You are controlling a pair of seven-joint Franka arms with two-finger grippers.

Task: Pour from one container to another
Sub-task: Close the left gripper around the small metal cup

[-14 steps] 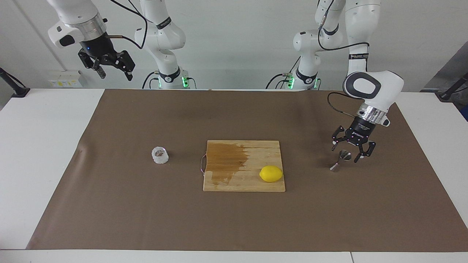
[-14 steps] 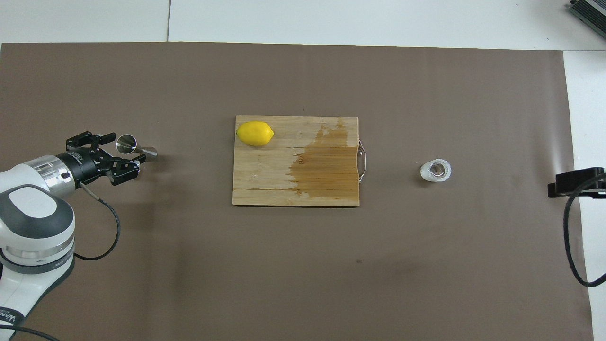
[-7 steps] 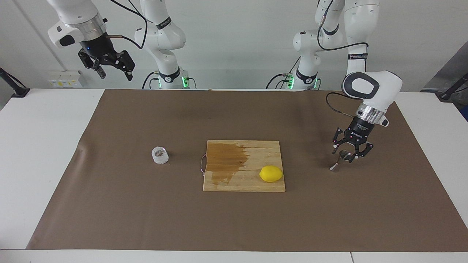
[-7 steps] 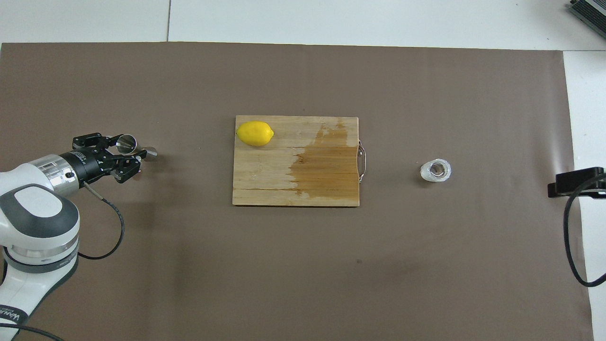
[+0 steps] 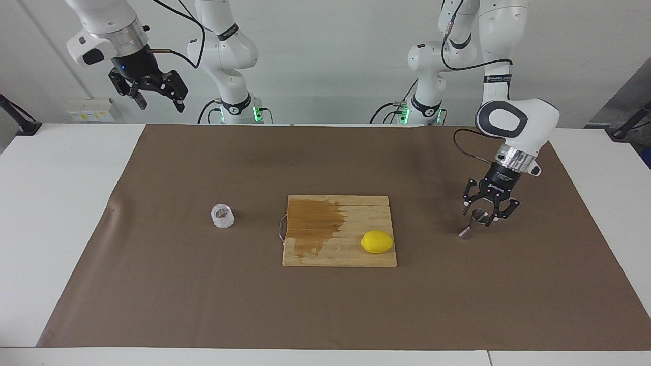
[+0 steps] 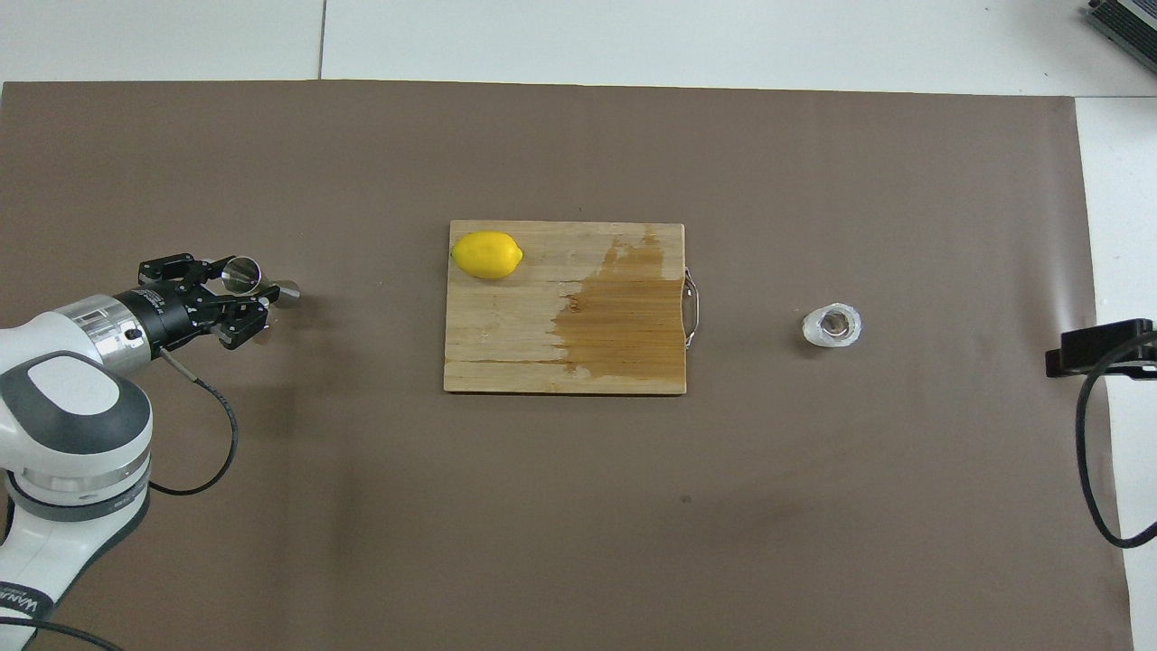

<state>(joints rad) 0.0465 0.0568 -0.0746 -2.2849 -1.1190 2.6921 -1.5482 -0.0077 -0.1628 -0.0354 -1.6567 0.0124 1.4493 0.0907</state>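
A table covered by a brown mat (image 5: pixel 152 284) is shown, with two robot arms at one long edge.

The left gripper (image 5: pixel 487 216) is lowered at the left arm's end of the mat and is now closed around the upper cone of a small steel jigger (image 5: pixel 475 222). A second ago its fingers were spread wide on either side of the jigger; they have since been drawn in against it. In the overhead view the jigger (image 6: pixel 242 274) is seen upright, its open mouth up and its other end resting on the mat. It is not yet lifted. The grasp appears to be complete, so the jigger can probably be raised next.

The small bumpy glass cup (image 5: pixel 223 216) stands untouched on the mat toward the right arm's end, well apart from the jigger. It is also seen from overhead (image 6: pixel 832 326). Nothing has been poured yet.

Between the two lies a wooden cutting board (image 5: pixel 315 254) with a dark wet patch, and a lemon (image 5: pixel 377 241) rests near one corner of it.

The right gripper (image 5: pixel 155 91) is held high near the mat's corner, fingers open, waiting; it is unchanged from the earlier frames.
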